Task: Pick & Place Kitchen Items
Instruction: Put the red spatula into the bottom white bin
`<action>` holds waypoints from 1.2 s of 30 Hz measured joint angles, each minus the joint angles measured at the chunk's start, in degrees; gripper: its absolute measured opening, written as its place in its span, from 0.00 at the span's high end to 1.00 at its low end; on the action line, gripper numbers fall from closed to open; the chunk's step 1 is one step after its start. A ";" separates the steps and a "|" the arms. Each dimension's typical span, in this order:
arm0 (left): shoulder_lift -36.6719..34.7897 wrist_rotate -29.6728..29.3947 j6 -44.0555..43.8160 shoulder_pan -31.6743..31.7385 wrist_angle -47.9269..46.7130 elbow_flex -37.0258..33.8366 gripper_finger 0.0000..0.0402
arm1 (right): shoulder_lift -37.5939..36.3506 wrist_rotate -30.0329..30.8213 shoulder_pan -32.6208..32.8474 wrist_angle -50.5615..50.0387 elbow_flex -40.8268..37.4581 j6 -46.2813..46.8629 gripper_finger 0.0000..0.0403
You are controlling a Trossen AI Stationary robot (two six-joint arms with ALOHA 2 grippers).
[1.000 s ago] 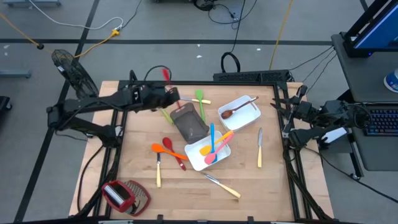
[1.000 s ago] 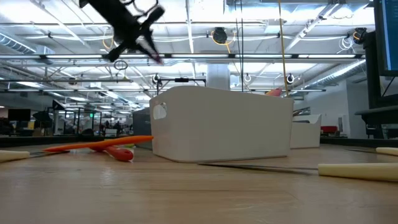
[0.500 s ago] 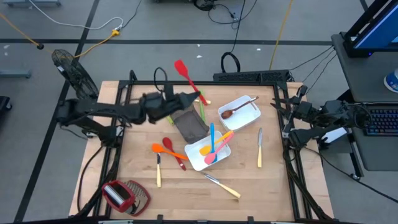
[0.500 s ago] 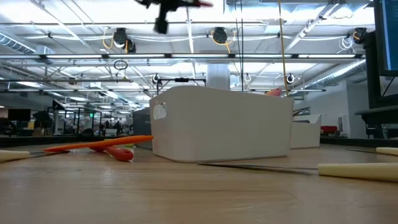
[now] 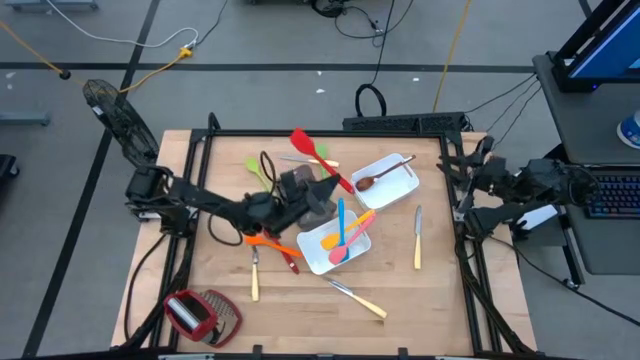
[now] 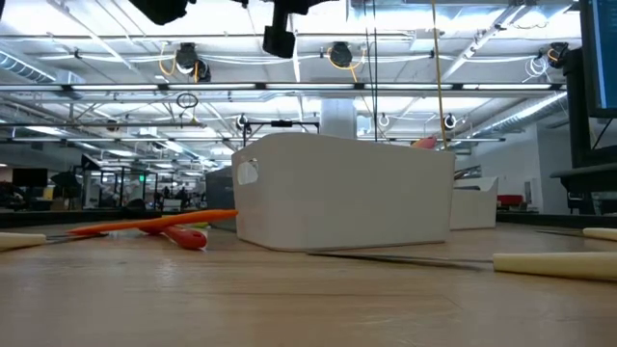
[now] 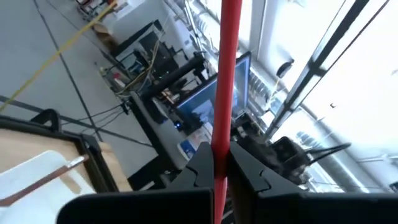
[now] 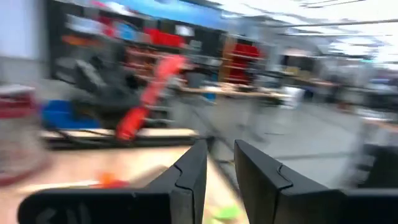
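A red spatula is pinched by its handle between the fingers of my left gripper, raised above the table with its blade pointing toward the far edge. In my left wrist view the red handle runs straight up from between my closed fingers. Just below it sits a grey-brown tray, and beside that a white tray holding blue, pink and orange utensils. A wooden spoon lies in a second white tray. My right gripper waits at the table's right edge, fingers slightly apart.
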 joint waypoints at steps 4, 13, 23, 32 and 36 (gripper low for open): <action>1.46 -0.15 0.95 -0.85 1.60 0.68 0.98 | 3.32 -13.95 0.03 1.67 0.00 4.71 0.82; 1.42 9.87 15.22 -1.16 0.72 4.11 0.98 | 19.90 -16.47 0.02 6.25 0.00 7.74 0.79; 1.42 17.87 21.06 -1.67 -2.64 4.15 0.98 | 26.18 -21.80 -3.10 19.57 0.00 17.74 0.55; 1.42 21.57 20.55 -1.85 -5.04 4.15 0.98 | 33.43 -32.97 -8.01 25.37 0.00 31.95 0.42; 1.42 23.73 20.50 -1.85 -4.88 4.15 0.98 | 35.49 -32.87 -8.17 26.96 0.00 32.56 0.41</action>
